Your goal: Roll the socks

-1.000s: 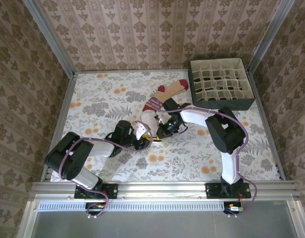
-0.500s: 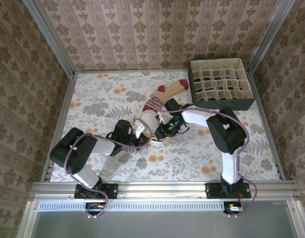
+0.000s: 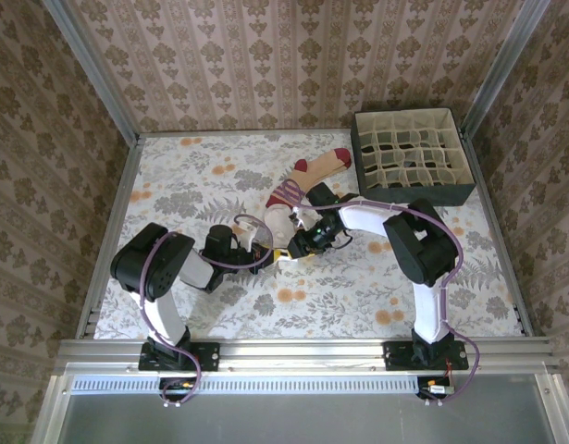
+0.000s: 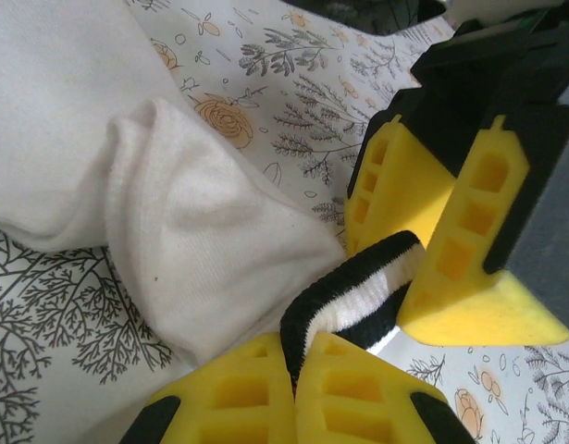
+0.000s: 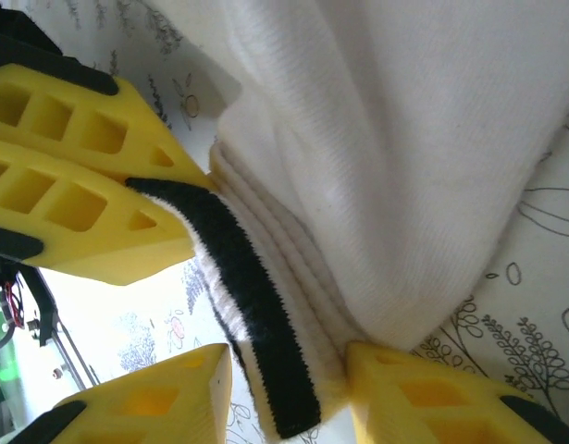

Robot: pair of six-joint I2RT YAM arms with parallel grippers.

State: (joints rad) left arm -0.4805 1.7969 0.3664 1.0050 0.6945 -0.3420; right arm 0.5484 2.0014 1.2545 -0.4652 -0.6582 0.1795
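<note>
Two socks on floral surface [image 3: 358, 287]: cream sock [image 3: 277, 225], ribbed knit, two dark stripes, bunched mid-surface; tan sock [image 3: 314, 169], maroon toe and heel, just beyond. Left tool [image 4: 291, 370] pinched tight on striped cuff [image 4: 358, 296]; right tool [image 5: 284, 379] partly open around same cuff.

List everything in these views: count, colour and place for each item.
cream-white sock: one, cream with dark cuff stripes, mid-table between both claws.
tan sock: one, tan with maroon toe and heel, just beyond the cream-white sock.
divider box: one, dark outside with a cream grid inside, far right corner.
table cloth: one, pale floral print, covering the table.
left claw: one, yellow fingers, shut on the cream-white sock's cuff.
right claw: one, yellow fingers, partly open around the same cuff from the opposite side.
</note>
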